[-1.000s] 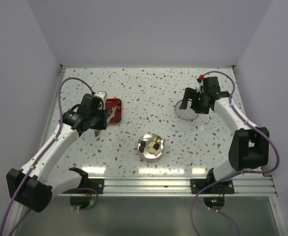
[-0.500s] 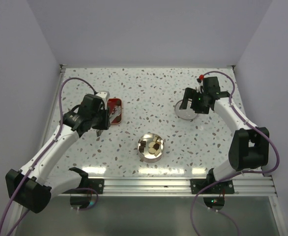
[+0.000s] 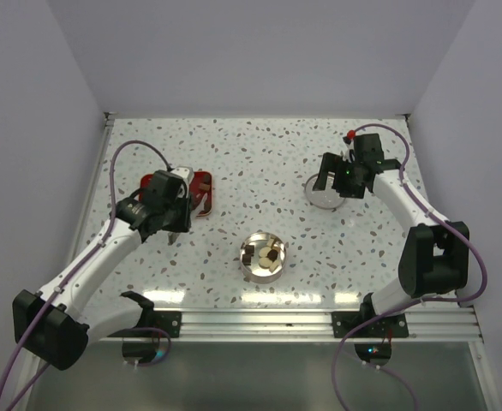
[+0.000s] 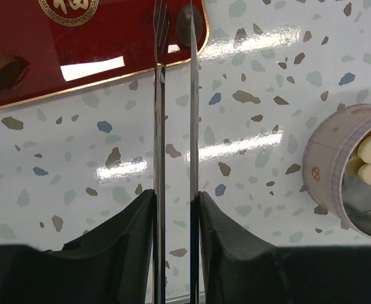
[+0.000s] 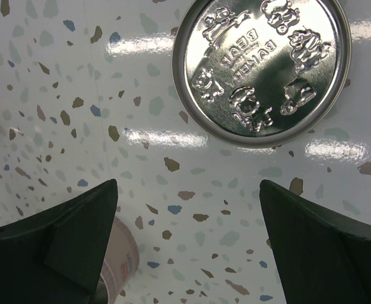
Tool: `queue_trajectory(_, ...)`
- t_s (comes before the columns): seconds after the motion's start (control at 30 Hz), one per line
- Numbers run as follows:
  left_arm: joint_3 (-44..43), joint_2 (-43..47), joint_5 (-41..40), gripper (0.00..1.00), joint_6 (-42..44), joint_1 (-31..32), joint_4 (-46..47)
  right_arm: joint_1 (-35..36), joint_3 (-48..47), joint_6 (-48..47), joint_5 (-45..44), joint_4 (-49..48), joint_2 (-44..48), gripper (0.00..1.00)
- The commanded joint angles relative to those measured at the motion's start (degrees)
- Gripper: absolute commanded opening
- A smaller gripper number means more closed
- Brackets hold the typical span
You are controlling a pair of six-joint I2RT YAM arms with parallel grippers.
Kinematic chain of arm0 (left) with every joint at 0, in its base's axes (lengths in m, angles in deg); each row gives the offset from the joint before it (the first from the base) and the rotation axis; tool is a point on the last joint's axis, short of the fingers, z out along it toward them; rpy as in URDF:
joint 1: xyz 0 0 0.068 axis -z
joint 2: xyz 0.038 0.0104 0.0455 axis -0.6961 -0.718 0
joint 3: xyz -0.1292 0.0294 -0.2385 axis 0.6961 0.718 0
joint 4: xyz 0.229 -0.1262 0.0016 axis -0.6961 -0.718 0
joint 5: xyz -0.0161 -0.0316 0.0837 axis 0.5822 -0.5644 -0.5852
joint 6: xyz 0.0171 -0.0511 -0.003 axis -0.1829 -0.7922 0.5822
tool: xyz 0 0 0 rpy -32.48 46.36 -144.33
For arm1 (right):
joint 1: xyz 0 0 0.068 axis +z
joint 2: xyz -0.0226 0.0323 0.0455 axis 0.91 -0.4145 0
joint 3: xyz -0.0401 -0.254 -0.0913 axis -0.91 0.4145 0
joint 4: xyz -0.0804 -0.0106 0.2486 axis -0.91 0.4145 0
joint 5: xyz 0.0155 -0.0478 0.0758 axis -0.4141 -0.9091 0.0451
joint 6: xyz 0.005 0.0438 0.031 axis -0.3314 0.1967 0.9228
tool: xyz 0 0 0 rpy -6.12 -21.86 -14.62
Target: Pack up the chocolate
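Tweezers [image 4: 157,114] are clamped in the left gripper [image 4: 175,197], tips ahead at a dark chocolate piece [image 4: 199,25] on the red tray [image 4: 78,54]. The right gripper [image 5: 185,193] is spread wide, empty.

The left claw [image 4: 175,201] grips tweezers [image 4: 191,114] reaching over the red tray [image 4: 78,57] beside a dark chocolate [image 4: 199,24].

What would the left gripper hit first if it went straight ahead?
Probably the red rectangular tray: the long metal tweezers it holds point at a dark round chocolate there. Depth is unclear.
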Motion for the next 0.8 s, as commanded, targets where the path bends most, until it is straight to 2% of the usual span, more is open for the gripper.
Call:
queue_trajectory(0.0,-0.12,-0.23,-1.10,0.37,-0.59,0.45,2.47,-0.24,0.07,-0.68,0.73,0.54,1.43,0.97)
queue_trajectory(0.77,-0.12,-2.26,-0.13,0.40,-1.12,2.30,1.68,-0.33,0.43,-0.86,0.82,0.62,1.34,0.97)
